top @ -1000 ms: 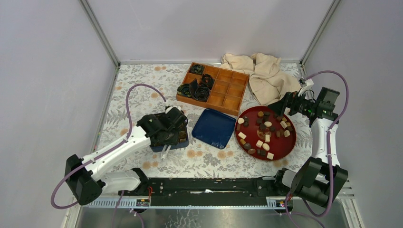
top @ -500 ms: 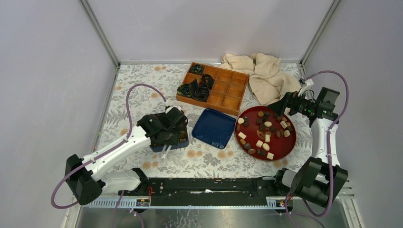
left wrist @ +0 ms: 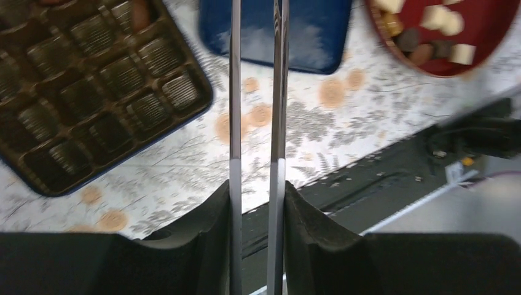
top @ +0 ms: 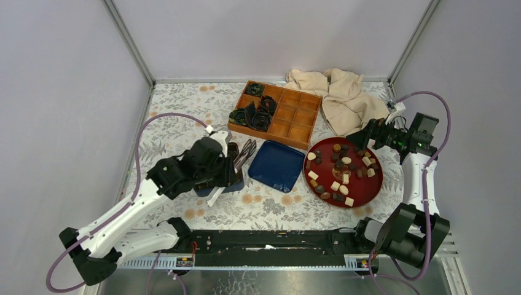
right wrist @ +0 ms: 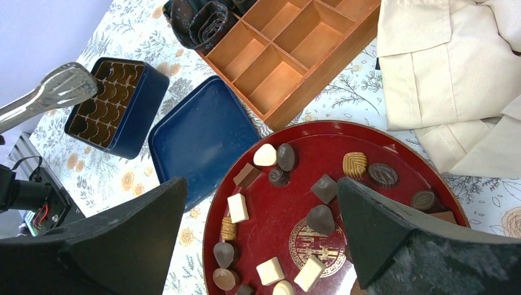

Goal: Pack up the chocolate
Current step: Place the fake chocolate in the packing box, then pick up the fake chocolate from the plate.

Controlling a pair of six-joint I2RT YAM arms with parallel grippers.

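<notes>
Several chocolates (top: 341,169), dark, brown and cream, lie on a red plate (top: 376,182); they also show in the right wrist view (right wrist: 319,218). A blue box with a brown cell tray (left wrist: 92,92) sits left of its blue lid (top: 276,165). In the top view the box (top: 232,184) is mostly hidden under my left arm. My left gripper (top: 228,173) is shut on metal tongs (top: 247,150), whose tips stop short of the lid's left edge. In the left wrist view the gripper (left wrist: 257,209) clamps both tong arms (left wrist: 279,92). My right gripper (top: 362,138) is open and empty above the plate's far right side.
A wooden divided organizer (top: 295,114) at the back holds black crumpled paper cups (top: 253,115) in its left cells. A beige cloth (top: 341,95) lies in the back right corner. Walls close in the table on three sides.
My left arm has risen and turned. The tongs, which pointed down toward the near edge, now point up and right beside the lid. The right arm has not moved.
</notes>
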